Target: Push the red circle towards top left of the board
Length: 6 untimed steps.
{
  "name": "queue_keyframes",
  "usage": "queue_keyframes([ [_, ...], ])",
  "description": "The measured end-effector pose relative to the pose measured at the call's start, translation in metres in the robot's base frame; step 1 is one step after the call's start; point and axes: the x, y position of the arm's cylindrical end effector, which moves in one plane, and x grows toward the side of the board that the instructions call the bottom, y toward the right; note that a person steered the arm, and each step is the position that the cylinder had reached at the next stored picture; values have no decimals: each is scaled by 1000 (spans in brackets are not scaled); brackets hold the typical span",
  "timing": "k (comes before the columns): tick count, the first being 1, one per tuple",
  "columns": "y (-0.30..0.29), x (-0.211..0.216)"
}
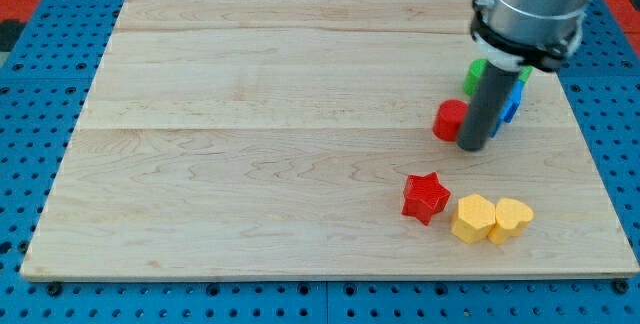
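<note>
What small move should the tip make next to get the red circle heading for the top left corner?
Probably a short slide toward the view's left and slightly up. My tip sits right against the red circle on its right, lower side, so a push from there should carry it off toward the top left, away from the green block and blue block.

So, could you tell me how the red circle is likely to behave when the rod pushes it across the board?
The red circle looks low and flat-based, so it should slide, not tip. My tip meets its rounded right edge, so it may veer sideways. The board looks smooth.
</note>
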Motion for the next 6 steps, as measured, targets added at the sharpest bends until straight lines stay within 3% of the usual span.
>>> queue_keyframes([
  [3, -91, -105],
  [6, -36, -94],
])
